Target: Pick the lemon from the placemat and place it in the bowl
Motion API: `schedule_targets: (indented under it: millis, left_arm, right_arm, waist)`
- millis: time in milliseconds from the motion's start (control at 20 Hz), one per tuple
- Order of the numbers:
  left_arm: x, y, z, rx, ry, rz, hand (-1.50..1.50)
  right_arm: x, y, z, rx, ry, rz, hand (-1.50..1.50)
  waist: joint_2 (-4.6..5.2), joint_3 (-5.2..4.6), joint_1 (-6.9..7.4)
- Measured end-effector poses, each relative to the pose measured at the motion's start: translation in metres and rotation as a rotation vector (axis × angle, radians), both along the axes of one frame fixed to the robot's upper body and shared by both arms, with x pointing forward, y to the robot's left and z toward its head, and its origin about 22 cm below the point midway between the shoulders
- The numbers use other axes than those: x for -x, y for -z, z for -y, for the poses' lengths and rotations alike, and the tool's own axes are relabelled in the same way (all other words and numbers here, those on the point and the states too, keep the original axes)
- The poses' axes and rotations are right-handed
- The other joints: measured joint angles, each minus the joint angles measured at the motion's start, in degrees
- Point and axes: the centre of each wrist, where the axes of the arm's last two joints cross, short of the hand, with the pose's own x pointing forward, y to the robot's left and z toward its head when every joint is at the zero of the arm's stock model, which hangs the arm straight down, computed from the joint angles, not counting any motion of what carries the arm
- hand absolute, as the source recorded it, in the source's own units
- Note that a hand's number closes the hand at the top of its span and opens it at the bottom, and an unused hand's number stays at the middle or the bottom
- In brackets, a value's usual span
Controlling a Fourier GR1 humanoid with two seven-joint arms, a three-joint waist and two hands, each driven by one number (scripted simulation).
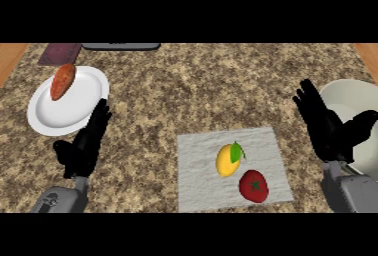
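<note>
Two containers are seen on the speckled counter (221,85). A white plate (81,107) lies at the left, and an orange-brown, elongated vegetable (62,81) is carried on its upper left rim area. A pale bowl (362,100) is seen at the right edge, partly cut off by the view and partly covered by the right hand (328,127); nothing can be made out inside the part of it that shows.

The lemon (228,160) is found on the grey placemat (203,170), near the mat's middle. It is yellow and oval, stood roughly upright in the view, with a green leaf at its upper right. A red tomato (254,186) with a dark green stem is laid just below and to the right of it on the same mat, close to the lemon's lower end.

The right hand is held with fingers straight and spread, over the bowl's left rim, and nothing is held in it. The left hand (85,145) is shown at the plate's lower right edge, fingers straight and pointing upward, also unoccupied. Both hands are kept apart from the lemon.

At the top edge, a dark maroon object (60,53) and a grey object (122,46) are partly visible.
</note>
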Motion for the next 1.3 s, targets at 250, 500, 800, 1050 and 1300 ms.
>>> schedule_targets:
  millis: [250,500,800,1050,1300]
  left_arm:
    - [-0.009,-0.018,0.006,-0.023,0.006,0.040,0.00]
    - [-0.011,-0.023,0.011,-0.015,0.019,0.050,0.00]
    - [-0.012,-0.029,0.020,0.003,0.040,0.048,0.00]
    - [-0.010,-0.035,0.019,-0.006,0.039,0.052,0.00]
    - [-0.005,-0.036,0.022,-0.005,0.041,0.052,0.00]
  right_arm:
    - [0.020,0.015,-0.067,0.107,0.025,-0.057,1.50]
    - [0.029,0.035,-0.070,0.363,0.259,-0.009,-1.50]
    - [0.059,0.041,-0.135,0.341,0.496,0.271,-1.50]
    - [0.084,0.047,-0.153,0.431,0.566,0.361,-1.50]
    - [0.093,0.044,-0.146,0.502,0.632,0.274,-1.50]
  waist:
    - [-0.95,-0.51,-0.57]
    - [-1.73,-1.16,-1.99]
    - [-1.76,-0.81,-1.94]
    - [-1.66,-0.88,-1.93]
    - [-1.57,-0.97,-2.18]
